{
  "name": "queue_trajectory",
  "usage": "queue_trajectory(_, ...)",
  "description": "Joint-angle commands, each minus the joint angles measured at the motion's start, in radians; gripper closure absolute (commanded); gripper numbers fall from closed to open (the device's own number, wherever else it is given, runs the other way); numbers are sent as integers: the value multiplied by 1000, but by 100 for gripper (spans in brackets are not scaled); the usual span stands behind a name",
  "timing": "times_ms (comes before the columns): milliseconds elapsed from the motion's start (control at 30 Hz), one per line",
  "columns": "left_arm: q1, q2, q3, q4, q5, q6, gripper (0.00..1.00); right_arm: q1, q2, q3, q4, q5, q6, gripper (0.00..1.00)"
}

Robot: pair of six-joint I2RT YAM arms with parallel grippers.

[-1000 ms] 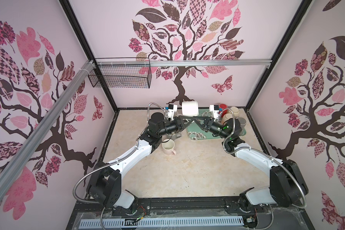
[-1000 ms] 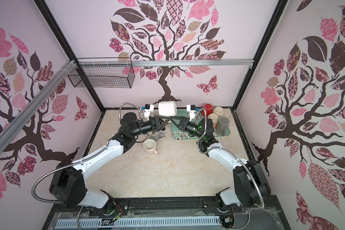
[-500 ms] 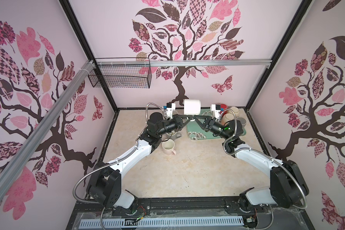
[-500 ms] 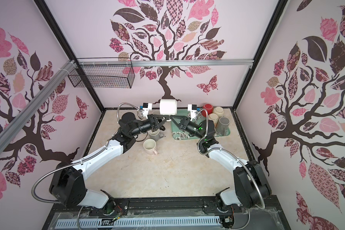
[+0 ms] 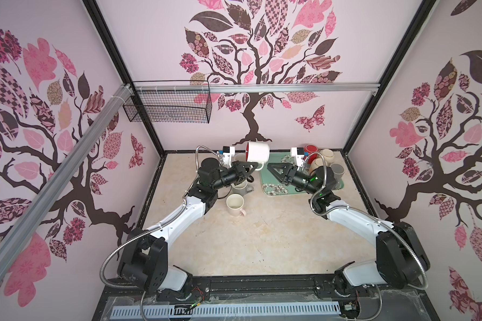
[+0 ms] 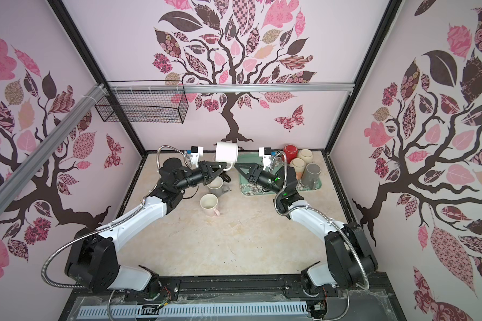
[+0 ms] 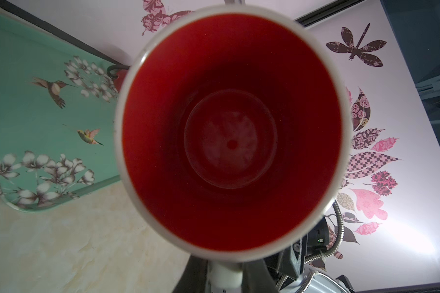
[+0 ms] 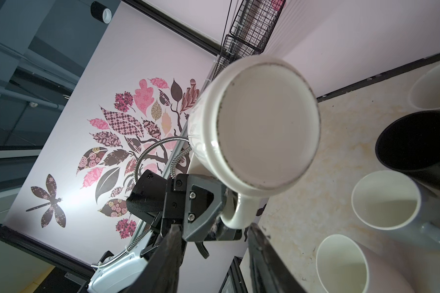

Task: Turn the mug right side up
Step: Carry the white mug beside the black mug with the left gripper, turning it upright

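Left end effector (image 5: 249,167) clamped handle of mug (image 5: 258,151); mug hung sideways above desk (image 5: 262,236). Right end effector (image 5: 270,166) stood parted, apparently clear. Step needed slow wrist roll, firm pinch, rim upward.

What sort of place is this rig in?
Probably a robot test cell, not a real kitchen: tree-decal wall panels, left arm and right arm bolted to a base rail, mugs staged beside a green floral tray.

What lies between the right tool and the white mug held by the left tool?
Nothing. In both top views a narrow bare gap separates the open right tool from the white mug, whose handle the left tool grips.
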Motion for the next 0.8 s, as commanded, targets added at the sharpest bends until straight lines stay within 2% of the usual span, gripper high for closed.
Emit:
queue_trajectory(0, 1, -35, 6, 36, -6, 90, 100, -1, 3, 47, -37, -4, -59, 51)
queue_trajectory(233, 97, -21, 110, -187, -34, 307, 100, -4, -56, 90, -291, 35, -255, 48)
queue_trajectory(467, 218, 64, 280, -491, -120, 630, 100, -45, -103, 97, -449, 45, -371, 46)
queue_trajectory(600, 233, 142, 388, -655, -218, 787, 100, -101, -138, 114, -587, 79, -467, 45)
queue_trajectory(767, 233, 237, 471, -734, -323, 900, 100, -111, -135, 201, -772, 170, -615, 43)
